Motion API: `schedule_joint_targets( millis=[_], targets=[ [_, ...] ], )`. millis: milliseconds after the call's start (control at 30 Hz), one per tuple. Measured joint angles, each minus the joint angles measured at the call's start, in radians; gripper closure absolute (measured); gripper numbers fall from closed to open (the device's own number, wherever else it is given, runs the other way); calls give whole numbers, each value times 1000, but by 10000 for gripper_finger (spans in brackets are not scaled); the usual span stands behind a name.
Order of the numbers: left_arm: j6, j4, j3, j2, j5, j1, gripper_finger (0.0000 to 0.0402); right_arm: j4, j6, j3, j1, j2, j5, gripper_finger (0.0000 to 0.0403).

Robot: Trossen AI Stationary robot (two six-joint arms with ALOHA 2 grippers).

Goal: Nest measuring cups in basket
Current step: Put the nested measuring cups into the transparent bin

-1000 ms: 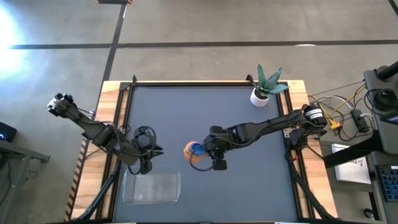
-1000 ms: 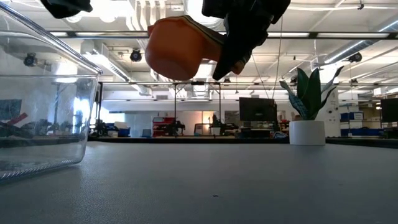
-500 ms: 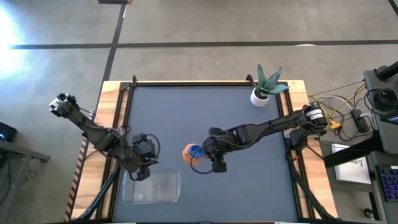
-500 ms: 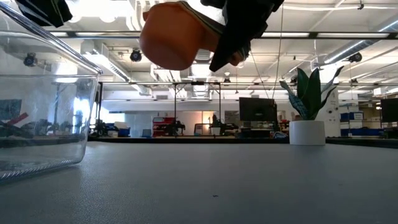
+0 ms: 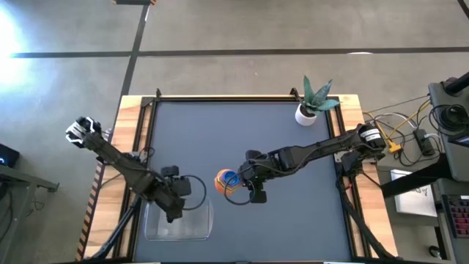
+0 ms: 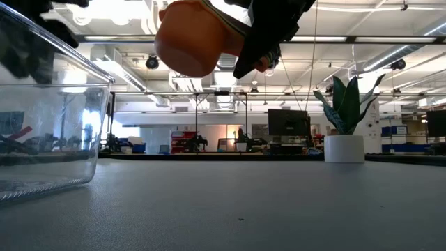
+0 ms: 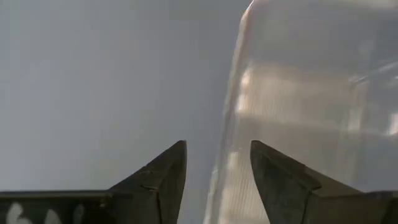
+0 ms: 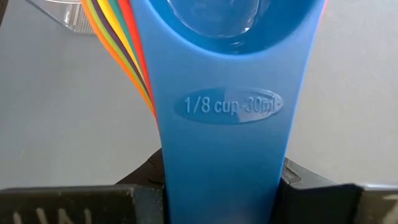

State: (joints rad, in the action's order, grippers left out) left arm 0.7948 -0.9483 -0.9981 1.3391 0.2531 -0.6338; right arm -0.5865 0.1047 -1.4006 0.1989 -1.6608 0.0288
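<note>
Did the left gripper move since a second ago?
Yes. The left gripper slid toward the table's near edge, over the clear basket, farther from the white plant pot.

Tabletop (image 5: 278, 139): bare across the middle and far side. Obstacles: basket (image 5: 192, 229) at near left edge, potted plant (image 5: 314, 103) at far right corner.

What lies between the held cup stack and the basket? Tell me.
Only bare dark table; the high view shows nothing between the stack of measuring cups and the basket.
</note>
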Motion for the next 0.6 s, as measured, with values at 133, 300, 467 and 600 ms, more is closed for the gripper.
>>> schedule_joint_targets(
  millis=[133, 300, 467, 600],
  targets=[
    [2, -49, 0, 45, 0, 0, 235, 0, 0, 0, 0, 0, 0, 280],
    [3, -51, 0, 74, -2, 0, 243, 0, 2, 0, 0, 0, 0, 280],
    [3, -47, 0, 69, -1, 0, 254, 27, 12, 0, 2, 0, 0, 280],
    [3, -48, 0, 63, 6, 3, 268, 67, 12, -9, 9, 0, -2, 280]
  ],
)
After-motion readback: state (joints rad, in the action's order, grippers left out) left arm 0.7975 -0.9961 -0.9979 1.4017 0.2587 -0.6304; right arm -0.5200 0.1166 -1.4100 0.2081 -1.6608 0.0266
